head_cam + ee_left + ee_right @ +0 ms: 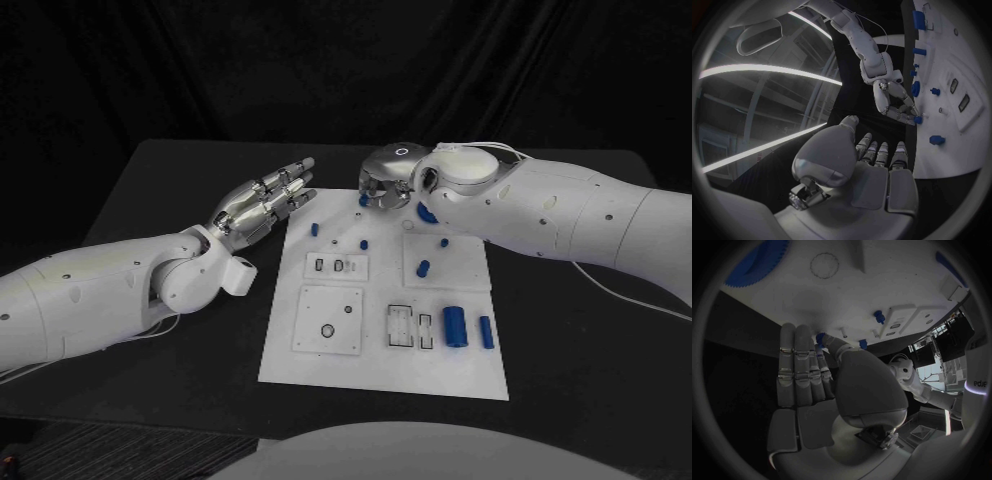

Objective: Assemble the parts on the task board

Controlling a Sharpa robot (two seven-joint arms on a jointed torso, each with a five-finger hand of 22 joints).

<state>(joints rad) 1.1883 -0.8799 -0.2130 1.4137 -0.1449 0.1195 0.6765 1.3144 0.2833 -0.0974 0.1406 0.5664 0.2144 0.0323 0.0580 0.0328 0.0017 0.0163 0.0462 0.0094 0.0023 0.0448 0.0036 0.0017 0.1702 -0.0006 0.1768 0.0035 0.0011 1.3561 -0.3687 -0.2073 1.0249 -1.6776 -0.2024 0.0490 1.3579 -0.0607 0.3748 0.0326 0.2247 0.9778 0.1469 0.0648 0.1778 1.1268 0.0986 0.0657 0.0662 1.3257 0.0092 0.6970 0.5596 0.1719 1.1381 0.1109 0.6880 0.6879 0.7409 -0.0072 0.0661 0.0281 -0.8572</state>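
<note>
From my station the job looked barely underway. Nearest me on the task board (378, 385), the square plate (330, 320) with its round hole stood bare. Beside it the 2 slotted sockets (408, 327) looked unfilled, as far as I could tell. Just right of those, 2 blue cylinders (456, 326) lay flat on the board, loose, touching nothing.

Mid-board: the small plate with 2 slots (336, 266) looked unfilled too, and 1 short blue peg (424, 267) lay loose on the plate to its right. Further back, small blue pieces (365, 243) were scattered near the far edge. I couldn't tell whether any was seated.

Left robot hand (265, 204) hovered over the black table (173, 180) just off the board's far left corner, fingers straight and apart, holding nothing.

Right robot hand (387, 180) was at the board's far edge, curled down. In the left wrist view its fingertips (908, 116) touched a small blue part (917, 119) at the board edge. The right wrist view also showed a blue piece (819, 338) at the fingers. Firm pinch or just contact, I couldn't tell.

My read: most slots unfilled, several parts loose, so nearly all of the assembly was left. Current step looked like setting down 1 part at the far edge.
</note>
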